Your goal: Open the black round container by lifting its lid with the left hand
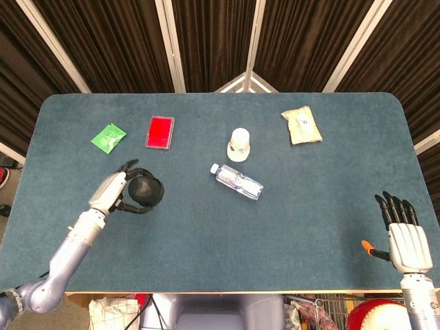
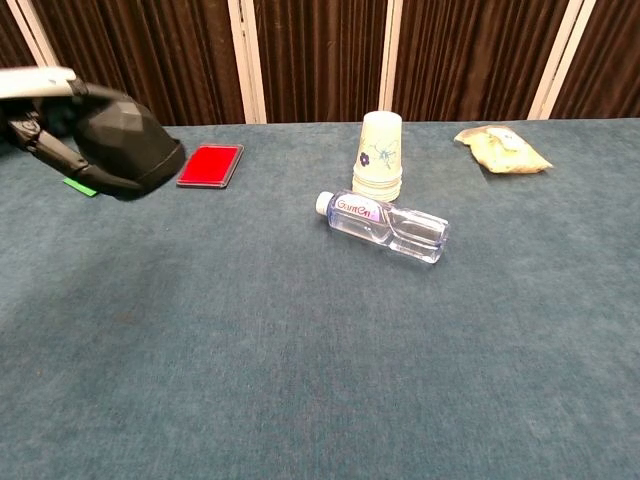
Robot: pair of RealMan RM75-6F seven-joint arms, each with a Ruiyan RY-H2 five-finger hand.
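My left hand [image 1: 111,193] grips the black round container [image 1: 146,191] above the left part of the blue table [image 1: 206,234]. In the chest view the faceted black container [image 2: 128,143] hangs in the air at the far left, tilted, with the fingers [image 2: 45,140] wrapped around its left side. Whether its lid is on or off I cannot tell. My right hand [image 1: 404,237] rests at the front right edge, fingers straight and apart, holding nothing. It does not show in the chest view.
A green packet [image 1: 108,137] and a red flat case [image 1: 159,132] lie at the back left. Mid-table stand stacked paper cups [image 1: 238,144], with a water bottle [image 1: 237,181] lying in front. A snack bag [image 1: 301,125] lies back right.
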